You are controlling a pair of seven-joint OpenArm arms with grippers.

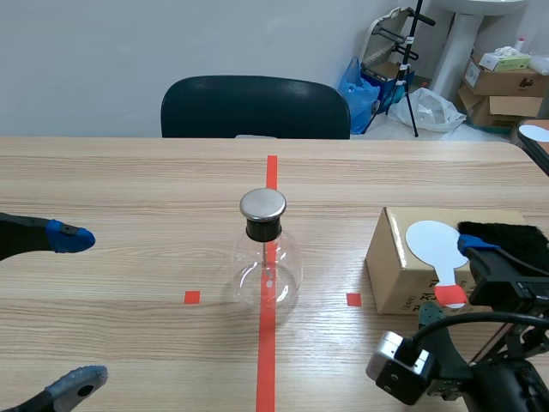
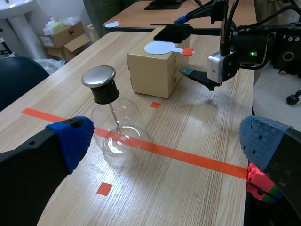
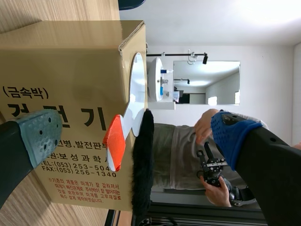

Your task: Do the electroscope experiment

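Pretty much all tan, black and orange-red on this tabletop
Clear glass flask (image 1: pixel 267 266) with shiny silver cap and black stopper; tan cardboard box (image 1: pixel 396 266) printed in black; white paddle (image 1: pixel 431 240) tipped orange-red; black fur (image 1: pixel 506 233); pale wood-grain table (image 1: pixel 129 189); left gripper (image 1: pixel 81 307) pads (image 1: pixel 70 238) blue and dotted grey.

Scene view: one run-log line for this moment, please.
electroscope flask upright, untouched | white paddle on cardboard box | left gripper open | right gripper open
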